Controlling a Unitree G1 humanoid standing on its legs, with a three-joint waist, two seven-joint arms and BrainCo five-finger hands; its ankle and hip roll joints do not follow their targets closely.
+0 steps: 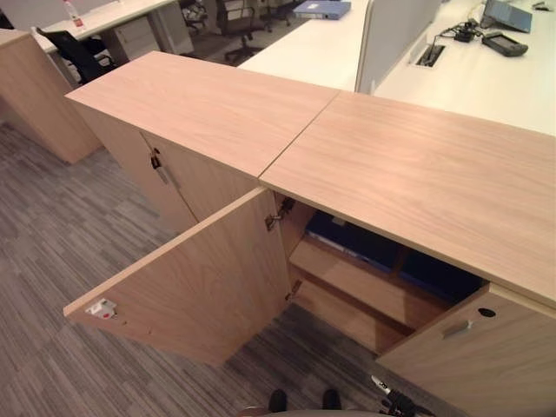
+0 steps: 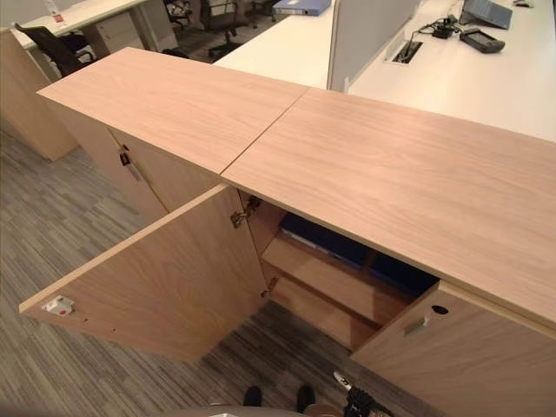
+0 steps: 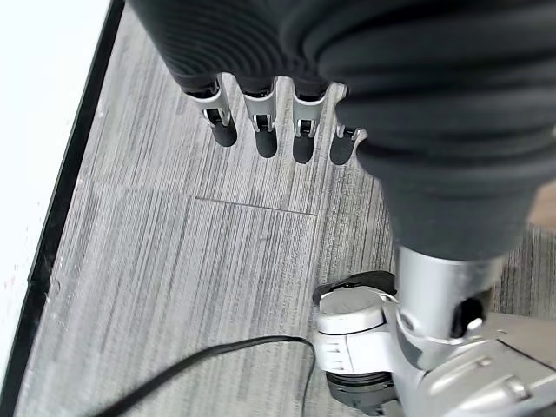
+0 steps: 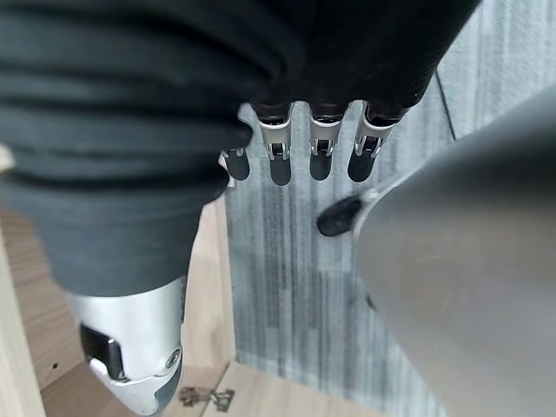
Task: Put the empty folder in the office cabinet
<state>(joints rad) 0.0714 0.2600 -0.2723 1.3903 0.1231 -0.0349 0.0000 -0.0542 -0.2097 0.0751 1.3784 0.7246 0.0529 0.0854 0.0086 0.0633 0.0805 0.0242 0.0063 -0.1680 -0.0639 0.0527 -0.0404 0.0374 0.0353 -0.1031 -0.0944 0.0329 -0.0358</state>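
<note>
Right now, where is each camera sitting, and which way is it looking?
Left eye view: on the robot's head, looking down at the office cabinet with its open door and dark blue folders on the shelf.
Right eye view: beside it, same cabinet, same open door.
Left wrist view: on the left arm, looking down at grey carpet past the left robot hand, fingers hanging straight.
Right wrist view: on the right arm, looking down past the right robot hand, fingers straight, at carpet.
Both wrist views share the carpet.
</note>
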